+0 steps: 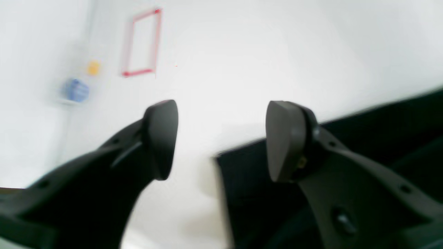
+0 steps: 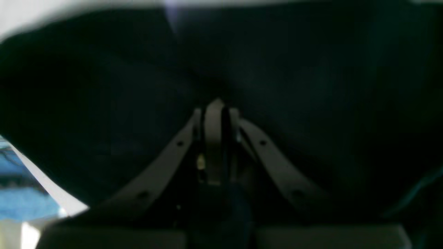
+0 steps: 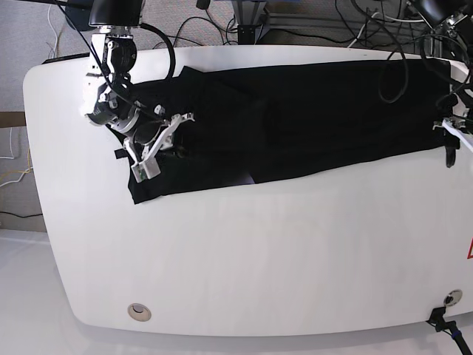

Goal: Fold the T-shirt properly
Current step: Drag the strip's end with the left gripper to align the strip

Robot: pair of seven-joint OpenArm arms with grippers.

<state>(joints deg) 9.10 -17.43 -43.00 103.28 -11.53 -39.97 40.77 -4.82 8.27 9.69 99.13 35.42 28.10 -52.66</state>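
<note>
The black T-shirt (image 3: 295,122) lies spread as a long band across the far half of the white table (image 3: 244,251), plain side up. My right gripper (image 3: 183,118) is raised above its left part. In the right wrist view its fingertips (image 2: 216,107) are pressed together, and creases in the dark cloth (image 2: 311,86) run toward them. My left gripper (image 3: 452,146) hangs at the shirt's right end. Seen from the left wrist, it is (image 1: 223,138) open with nothing between its fingers, well above the table beside the shirt's edge (image 1: 380,131).
Cables (image 3: 369,29) run along the table's back edge. A round hole (image 3: 137,311) sits near the front left corner and a red mark (image 3: 470,251) at the right edge. The left wrist view shows a blurred red tape rectangle (image 1: 142,41) on the white surface.
</note>
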